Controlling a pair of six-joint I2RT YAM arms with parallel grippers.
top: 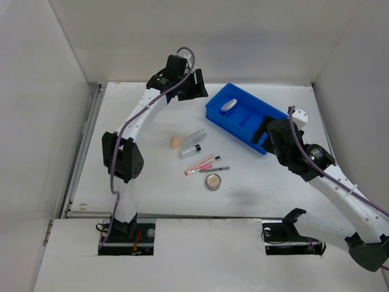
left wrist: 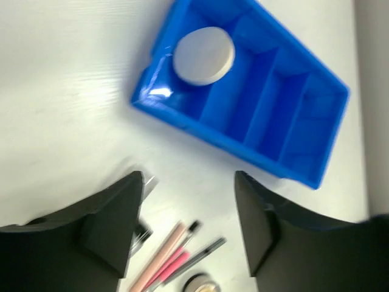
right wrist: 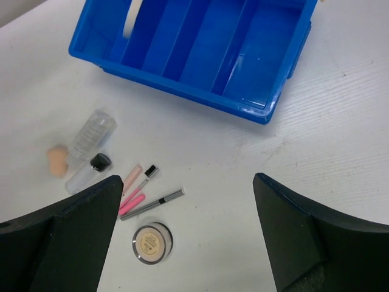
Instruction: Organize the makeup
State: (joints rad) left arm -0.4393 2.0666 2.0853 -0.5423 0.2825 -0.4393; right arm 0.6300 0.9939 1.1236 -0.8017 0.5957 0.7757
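The round beige puff (top: 228, 105) lies in the end compartment of the blue divided bin (top: 214, 113); the left wrist view shows it too (left wrist: 203, 56). On the table lie two clear vials (top: 196, 136) (top: 190, 150), a pink stick (top: 196, 169), a thin dark pencil (top: 214, 169) and a round compact (top: 213, 181). The right wrist view shows the vials (right wrist: 94, 131), the pink stick (right wrist: 130, 204), the pencil (right wrist: 152, 204) and the compact (right wrist: 152, 242). My left gripper (top: 193, 90) (left wrist: 188, 182) hangs open and empty beside the bin's far end. My right gripper (top: 262, 134) (right wrist: 188, 179) is open and empty at the bin's near end.
A small orange sponge (top: 176, 142) lies left of the vials, and a pale peach tube (top: 200, 161) lies beside the pink stick. The bin (right wrist: 182, 85) sits at an angle at the back right, its other compartments bare. White walls enclose the table.
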